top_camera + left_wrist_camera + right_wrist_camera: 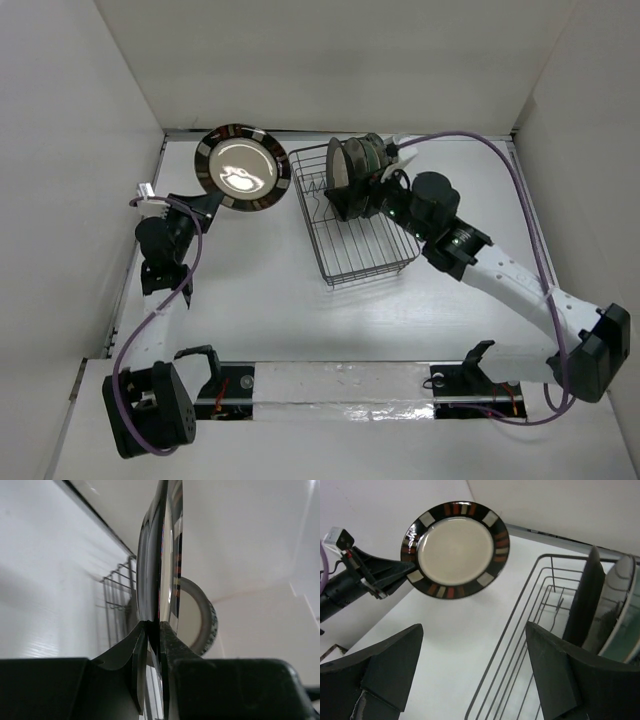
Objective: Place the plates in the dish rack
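My left gripper [205, 200] is shut on the lower edge of the dark-striped-rim plate [244, 167] and holds it lifted, face up toward the camera, left of the dish rack [352, 250]. In the left wrist view the plate [160, 555] is edge-on between the fingers. It also shows in the right wrist view [456, 549]. Several plates [356, 162] stand upright in the rack's far end. My right gripper [350, 203] is open and empty over the rack, just in front of those plates [615, 610].
The rack's near half holds only bare wire [520, 680]. White walls [60, 150] enclose the table on the left, back and right. Purple cables [530, 210] run along both arms.
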Controlling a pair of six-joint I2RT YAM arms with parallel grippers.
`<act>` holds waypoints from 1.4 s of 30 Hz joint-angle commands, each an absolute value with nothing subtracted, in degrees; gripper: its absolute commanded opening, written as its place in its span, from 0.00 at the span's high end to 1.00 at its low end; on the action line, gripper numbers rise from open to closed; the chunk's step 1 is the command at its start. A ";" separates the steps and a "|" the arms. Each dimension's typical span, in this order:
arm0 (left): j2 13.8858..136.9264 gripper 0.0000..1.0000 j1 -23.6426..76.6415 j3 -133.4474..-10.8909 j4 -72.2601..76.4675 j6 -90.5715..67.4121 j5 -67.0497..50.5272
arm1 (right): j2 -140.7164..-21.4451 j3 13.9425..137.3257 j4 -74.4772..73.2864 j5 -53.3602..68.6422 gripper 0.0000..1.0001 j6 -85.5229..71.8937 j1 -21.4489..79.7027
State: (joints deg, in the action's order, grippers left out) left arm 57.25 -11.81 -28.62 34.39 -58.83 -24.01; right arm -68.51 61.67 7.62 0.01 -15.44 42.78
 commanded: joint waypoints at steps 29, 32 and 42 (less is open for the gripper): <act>51.76 1.00 -4.48 -27.15 63.91 -70.59 -51.85 | -90.27 74.81 14.57 36.10 0.30 -25.47 31.73; 51.07 1.00 -4.48 -26.64 61.00 -67.68 -51.59 | -90.18 73.39 18.01 38.83 0.73 -28.03 31.73; 52.73 0.49 -3.96 -29.35 52.38 -60.64 -50.18 | -80.78 70.57 15.66 25.71 1.00 -27.16 31.73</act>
State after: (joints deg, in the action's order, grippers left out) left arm 53.21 -4.40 -25.04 46.76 -61.84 -49.43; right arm -86.54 69.52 13.13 32.71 -29.17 31.09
